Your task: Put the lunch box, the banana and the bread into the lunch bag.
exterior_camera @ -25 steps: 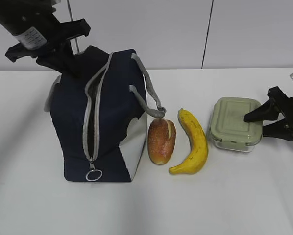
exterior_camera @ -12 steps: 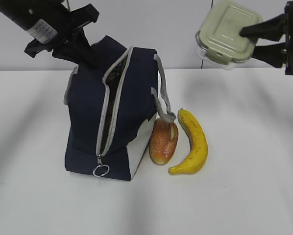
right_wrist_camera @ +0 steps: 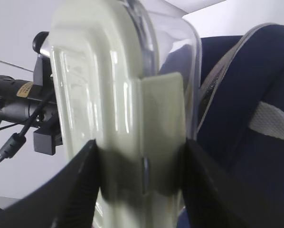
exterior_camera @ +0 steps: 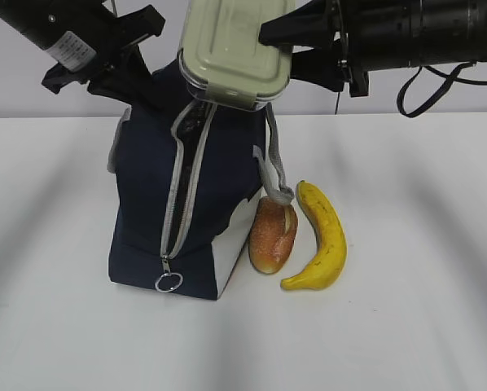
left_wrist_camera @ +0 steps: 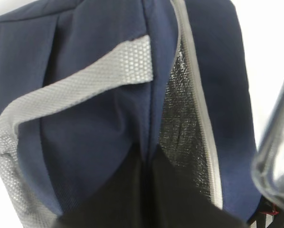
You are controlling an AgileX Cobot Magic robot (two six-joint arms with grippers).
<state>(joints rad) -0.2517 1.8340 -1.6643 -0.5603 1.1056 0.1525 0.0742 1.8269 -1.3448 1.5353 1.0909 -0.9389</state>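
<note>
The navy lunch bag (exterior_camera: 150, 195) stands at the left with its zipper open. My left gripper (exterior_camera: 142, 88) is shut on the bag's top edge (left_wrist_camera: 146, 142) and holds the mouth open; the silver lining (left_wrist_camera: 180, 123) shows. My right gripper (exterior_camera: 278, 47) is shut on the lunch box (exterior_camera: 231, 49), a clear container with a sage-green lid, and holds it tilted just above the bag's opening. In the right wrist view the fingers clamp the box (right_wrist_camera: 118, 95) across lid and base, with the bag (right_wrist_camera: 246, 118) behind. The bread (exterior_camera: 272, 236) and the banana (exterior_camera: 325, 236) lie on the table right of the bag.
A grey strap handle (exterior_camera: 269, 167) hangs down the bag's right side onto the bread. The zipper's ring pull (exterior_camera: 168, 283) lies at the bag's front bottom. The white table (exterior_camera: 406, 326) runs to a wall behind.
My right gripper lifted the lunch box off the table and carried it left to above the bag's opening. The left gripper pulled the bag's top up and has since held still.
</note>
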